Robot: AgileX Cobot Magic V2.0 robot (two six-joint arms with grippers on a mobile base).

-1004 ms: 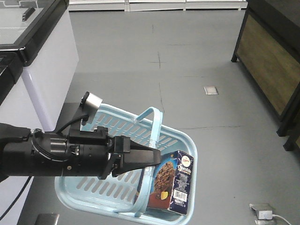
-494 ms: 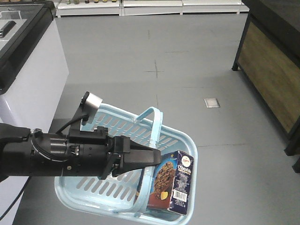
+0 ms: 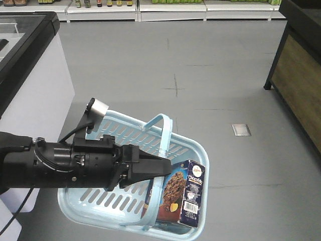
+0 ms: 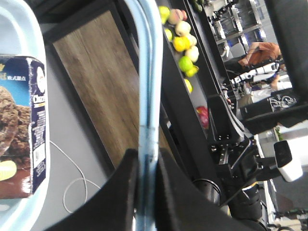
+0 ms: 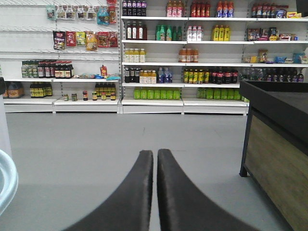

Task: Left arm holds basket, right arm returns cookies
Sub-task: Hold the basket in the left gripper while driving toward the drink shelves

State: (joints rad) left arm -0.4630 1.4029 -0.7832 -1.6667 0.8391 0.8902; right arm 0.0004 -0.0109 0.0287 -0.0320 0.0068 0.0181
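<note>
While we're clamping the left gripper (image 4: 147, 156) on the basket handle (image 4: 148, 72), cookies (image 3: 183, 198) are standing in the basket (image 3: 199, 150), front view's lower right. The right gripper (image 5: 155, 155) is hanging closed, empty. We're guessing it's needing opening and reaching in next.

The left arm (image 3: 55, 166) reaches level across from the left, its left gripper (image 3: 162, 168) clamped on the basket handle (image 4: 148, 72). The right gripper (image 5: 155, 155) points level forward, its fingers pressed together.

Flat, even light fills all three views — the grey floor (image 3: 215, 60) is evenly bright, with only faint shadows. The left wrist view is soft, its near basket handle (image 4: 148, 86) blurred, while the far shelves (image 5: 183, 57) look fairly sharp — slightly washed out.
</note>
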